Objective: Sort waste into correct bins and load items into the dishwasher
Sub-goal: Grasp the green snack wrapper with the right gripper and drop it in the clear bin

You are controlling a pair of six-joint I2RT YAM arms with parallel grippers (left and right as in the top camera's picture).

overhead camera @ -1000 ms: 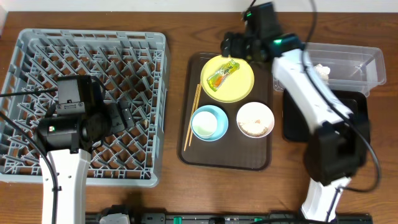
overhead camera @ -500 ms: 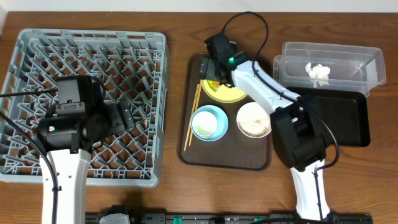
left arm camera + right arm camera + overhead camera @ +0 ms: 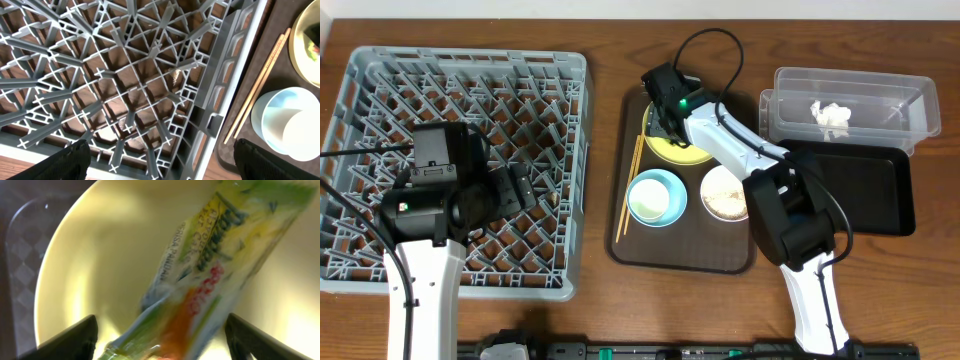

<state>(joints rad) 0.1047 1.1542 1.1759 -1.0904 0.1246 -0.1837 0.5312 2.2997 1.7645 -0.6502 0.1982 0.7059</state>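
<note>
My right gripper [image 3: 665, 118] [image 3: 162, 342] hangs low over the round yellow plate [image 3: 692, 152] [image 3: 100, 255]. The green-and-orange snack wrapper [image 3: 210, 275] lies on the plate between its two dark fingers. The jaws stand apart, with a gap on each side of the wrapper. My left gripper [image 3: 525, 188] [image 3: 160, 165] is wide open and holds nothing, above the right part of the grey dish rack [image 3: 460, 150] [image 3: 125, 75]. Wooden chopsticks [image 3: 631, 185] [image 3: 257, 90] lie left of the light blue bowl [image 3: 656, 197] [image 3: 272, 107]. Beside that stands a white bowl [image 3: 728, 192] of rice scraps.
All the dishes sit on a dark brown serving tray [image 3: 680, 258]. At the right stand a clear tub [image 3: 880, 95], holding a crumpled white napkin [image 3: 831, 114], and a shallow black tray [image 3: 865, 185]. My right arm arches over the white bowl.
My right arm moved from the plate's far edge in toward its middle and came down over the wrapper, jaws narrowing. The left arm has not moved.
</note>
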